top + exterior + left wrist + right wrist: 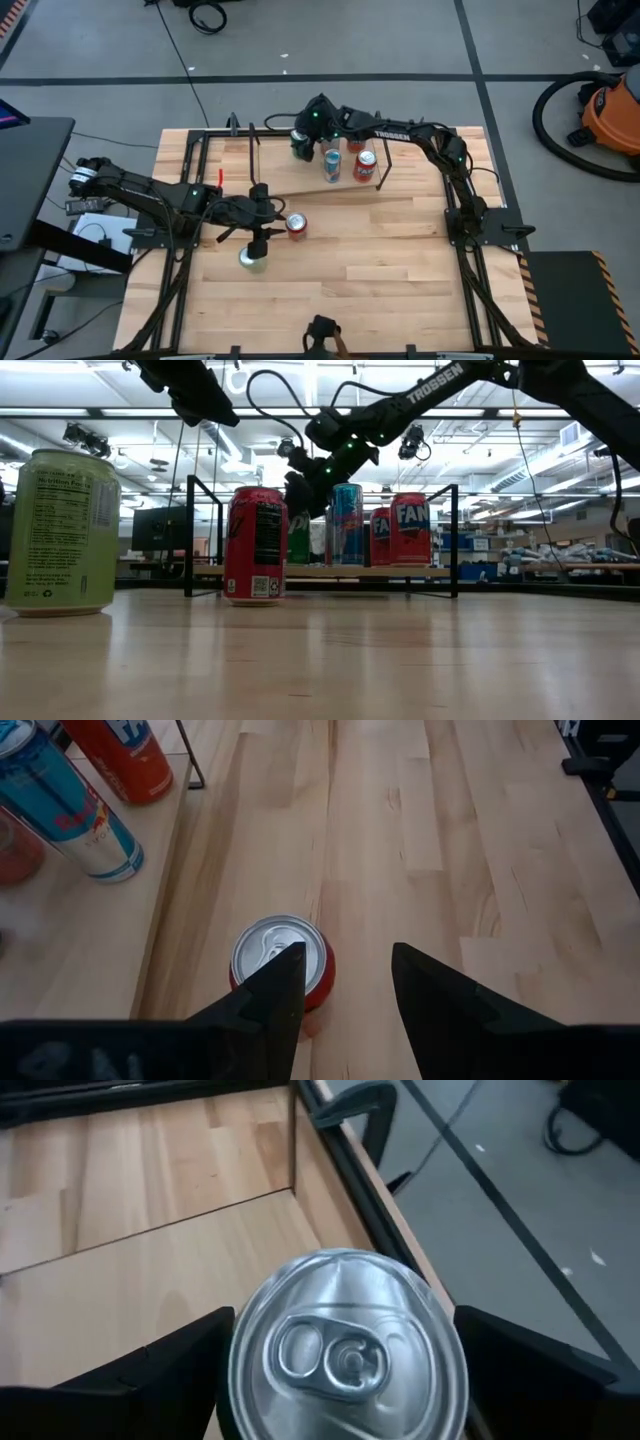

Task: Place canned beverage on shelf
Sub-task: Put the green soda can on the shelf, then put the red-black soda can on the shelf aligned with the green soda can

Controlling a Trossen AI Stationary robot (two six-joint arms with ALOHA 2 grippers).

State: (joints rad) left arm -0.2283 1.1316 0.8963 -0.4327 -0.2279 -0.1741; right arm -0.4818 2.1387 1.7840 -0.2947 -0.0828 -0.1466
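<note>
The shelf (300, 178) stands at the far middle of the table, a pale board between thin black uprights. A tall blue can (331, 165) and two red cans (365, 166) stand on it. My right gripper (303, 140) is at the shelf's left part, shut on a green can (298, 538). My left gripper (268, 216) is open and empty, raised above the table just left of a red can (296, 226) that stands upright on the tabletop. A pale green can (253, 258) stands nearer the front. My right gripper has the green can's upper wall (245, 1380) between its two fingers (150, 1375), one on each side, just under the silver lid (345, 1345). The fingers come from above. The can is upright, its bottom at the level of the shelf board (300, 570).
The shelf's black upright rod (292, 1130) and the table's black frame rail (350, 1170) are close beside the green can. Bare shelf board (130, 1290) lies to the can's side. Open tabletop (400, 250) lies on the near right.
</note>
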